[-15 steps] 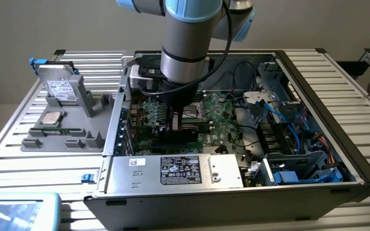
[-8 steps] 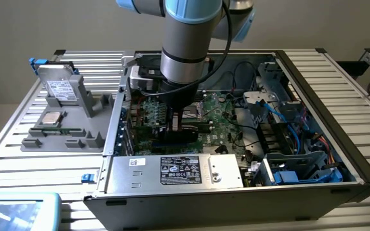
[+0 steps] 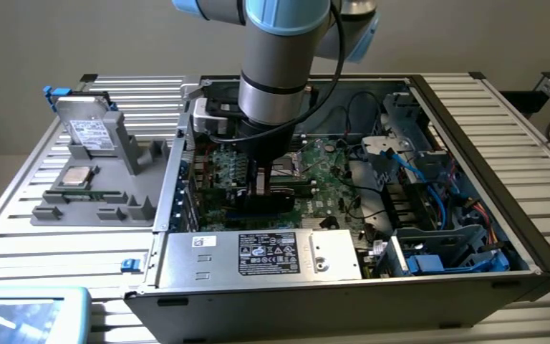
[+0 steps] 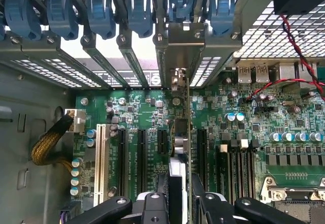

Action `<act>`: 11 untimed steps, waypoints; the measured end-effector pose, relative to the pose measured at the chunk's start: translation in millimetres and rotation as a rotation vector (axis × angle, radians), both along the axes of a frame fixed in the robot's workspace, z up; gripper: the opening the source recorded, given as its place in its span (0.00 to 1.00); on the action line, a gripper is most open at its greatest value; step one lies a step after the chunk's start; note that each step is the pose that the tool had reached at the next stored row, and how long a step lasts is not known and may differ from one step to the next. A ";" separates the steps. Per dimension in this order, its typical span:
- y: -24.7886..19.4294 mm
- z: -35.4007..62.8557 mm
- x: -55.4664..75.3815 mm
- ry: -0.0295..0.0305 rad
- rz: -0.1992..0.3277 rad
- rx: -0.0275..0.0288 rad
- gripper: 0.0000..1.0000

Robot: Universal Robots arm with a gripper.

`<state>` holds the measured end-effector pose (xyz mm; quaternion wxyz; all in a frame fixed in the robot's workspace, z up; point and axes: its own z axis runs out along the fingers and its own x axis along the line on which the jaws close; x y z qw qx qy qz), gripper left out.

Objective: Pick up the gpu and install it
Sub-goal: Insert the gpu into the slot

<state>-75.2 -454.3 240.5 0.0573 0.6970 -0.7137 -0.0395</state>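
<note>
- The gpu [image 4: 181,132] stands on edge over the green motherboard [image 4: 142,112], seen edge-on in the wrist view as a thin vertical card among the black expansion slots [image 4: 141,155].
- Its silver end bracket [image 4: 186,42] sits up against the case's rear wall, in line with the row of slot covers and below the blue retention clips [image 4: 101,13].
- The gripper [image 4: 179,203] is closed onto the gpu, one black finger [image 4: 155,209] on each face of the card's near end.
- In the exterior view the gripper [image 3: 267,188] is lowered inside the open computer case [image 3: 466,236], above the motherboard's middle, with the arm [image 3: 280,64] coming straight down from above.
- The power supply [image 3: 261,254] lies along the case's near edge.
- On the exterior view's left, outside the case, a grey parts holder [image 3: 98,193] carries a hard drive [image 3: 89,132] standing upright and a CPU [image 3: 76,176] lying flat.
</note>
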 end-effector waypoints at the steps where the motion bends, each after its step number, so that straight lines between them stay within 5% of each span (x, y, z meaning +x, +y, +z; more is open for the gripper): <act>1: 0.0 0.0 0.0 0.0000 0.000 0.0000 0.29; 11: 0.0 -0.4 -0.5 -0.0001 0.012 0.0001 0.29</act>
